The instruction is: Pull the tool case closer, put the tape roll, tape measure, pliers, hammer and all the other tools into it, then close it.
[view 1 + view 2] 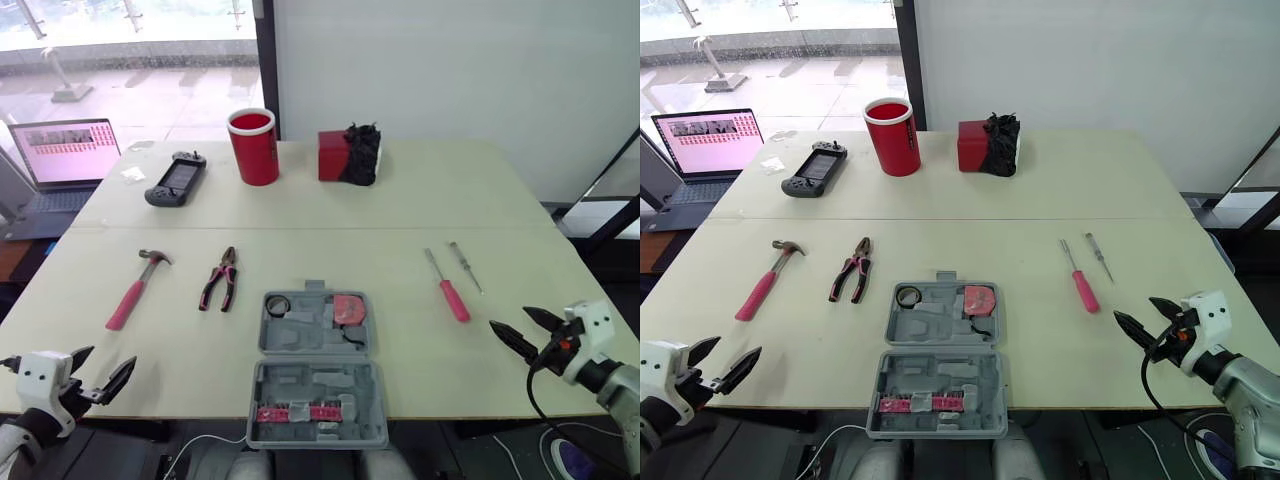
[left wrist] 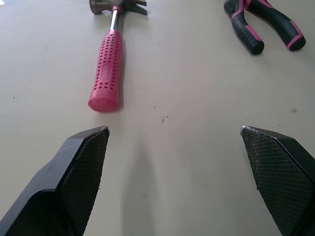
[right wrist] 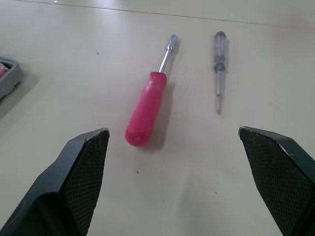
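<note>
Left tool point(image 1: 108, 360) and right tool point(image 1: 510, 320), in the head view, hang spread and empty at nine and three o'clock of the opened tool case point(image 1: 300, 335), which sits at the bench's point(image 1: 400, 200) six o'clock holding one tape roll point(image 1: 277, 304) and one tape measure point(image 1: 349, 308). Left wrist view aims at one hammer point(image 2: 105, 73) with one pair of pliers point(image 2: 245, 37) beside it, at the case's ten o'clock; gripping the pink handle nearer the head should stop it tipping. Right wrist view counts one pink screwdriver point(image 3: 146, 105) and one thin screwdriver point(image 3: 218, 73) at two o'clock, best taken singly.
</note>
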Motion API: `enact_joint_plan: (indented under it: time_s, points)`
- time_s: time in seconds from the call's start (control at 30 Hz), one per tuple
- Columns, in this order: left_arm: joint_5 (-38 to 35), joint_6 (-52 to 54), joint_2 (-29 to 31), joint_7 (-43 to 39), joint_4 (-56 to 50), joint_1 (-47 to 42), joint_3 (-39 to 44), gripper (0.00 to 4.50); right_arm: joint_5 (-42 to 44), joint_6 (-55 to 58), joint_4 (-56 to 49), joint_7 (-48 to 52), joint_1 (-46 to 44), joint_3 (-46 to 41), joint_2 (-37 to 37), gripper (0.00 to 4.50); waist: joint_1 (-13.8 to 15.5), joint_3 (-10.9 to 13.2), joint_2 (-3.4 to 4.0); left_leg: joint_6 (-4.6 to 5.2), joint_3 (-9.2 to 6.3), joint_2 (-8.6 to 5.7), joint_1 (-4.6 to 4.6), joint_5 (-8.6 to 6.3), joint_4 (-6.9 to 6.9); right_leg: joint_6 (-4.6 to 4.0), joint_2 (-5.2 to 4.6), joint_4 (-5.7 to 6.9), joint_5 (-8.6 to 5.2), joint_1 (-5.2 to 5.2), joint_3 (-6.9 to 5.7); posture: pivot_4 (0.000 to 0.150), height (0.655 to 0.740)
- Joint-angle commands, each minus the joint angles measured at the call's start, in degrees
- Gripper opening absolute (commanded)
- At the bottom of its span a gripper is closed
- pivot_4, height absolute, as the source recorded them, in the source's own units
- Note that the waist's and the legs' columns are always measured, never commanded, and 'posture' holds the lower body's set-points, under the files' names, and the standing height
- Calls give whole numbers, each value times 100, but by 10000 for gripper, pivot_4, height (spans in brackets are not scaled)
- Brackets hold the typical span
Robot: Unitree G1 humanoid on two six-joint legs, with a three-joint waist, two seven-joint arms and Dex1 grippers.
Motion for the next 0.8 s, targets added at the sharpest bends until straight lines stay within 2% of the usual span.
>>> enact_joint_plan:
  time_s: [0.03, 0.13, 0.27, 0.33, 0.43, 0.47, 0.63, 0.7, 0.8]
  points:
    - [-169, 82, 6, 21, -175, -59, 85, 45000, 153, 89, -512, 77, -47, 79, -81, 44426, -14, 0, 1, 0, 1, 0, 0, 0, 0, -1, 0, 0, 0, 0, 0, 1500, 7400]
    - [-297, 365, -18, 143, -574, -152, 27, 45000, 348, 539, -1155, 86, -313, 405, -108, 44426, -29, 0, 0, 0, 3, 2, 1, 0, 1, -6, 1, 0, 4, -4, 1, 1500, 7400]
    - [-1021, 1377, -205, 598, -1405, -415, 82, 45000, 271, 903, -1906, 172, -883, 1059, -334, 44426, 1, 2, 3, 0, 3, 2, -1, 0, 2, -5, 0, 1, 5, -3, 2, 1500, 7400]
    - [-1109, 1932, -181, 854, -1823, -544, -128, 45000, 452, 1363, -2210, 235, -1355, 1402, -441, 44426, 10, 1, 1, 0, 2, 2, -2, 0, 1, -3, 2, 1, 5, -2, 1, 1500, 7400]
    - [-885, 2796, -49, 1434, -2275, -901, -580, 45000, 1011, 2422, -2643, 413, -2004, 1843, -661, 44426, 39, 1, 2, 0, 0, 1, -5, 0, 2, 1, 2, 0, 3, -1, 1, 1500, 7400]
    - [-581, 2835, -3, 1700, -2390, -1061, -729, 45000, 1178, 2691, -2751, 381, -2224, 1932, -663, 44426, 53, 1, 1, 0, 0, 1, -6, 1, 1, 1, 2, -1, 4, -1, 1, 1500, 7400]
    - [-78, 4249, -448, 3439, -2851, -2548, -1423, 45000, 1829, 3776, -3398, 241, -3438, 2445, -624, 44426, 102, 4, -2, 0, -3, 0, -10, 1, 6, 4, 4, 0, 6, -2, 0, 1500, 7400]
    - [20, 4657, -621, 3735, -2825, -2990, -1619, 45000, 1925, 4266, -3467, 146, -3751, 2643, -728, 44426, 136, 2, -5, 1, -4, -1, -10, 1, 6, 12, 4, -2, 10, 1, -1, 1500, 7400]
    - [141, 5086, -648, 3737, -2676, -3398, -1994, 45000, 1721, 4498, -3578, 174, -3915, 2998, -1003, 44426, 144, 2, -5, 1, -4, -1, -13, 1, 0, 23, 4, -16, 15, 2, -3, 1500, 7400]
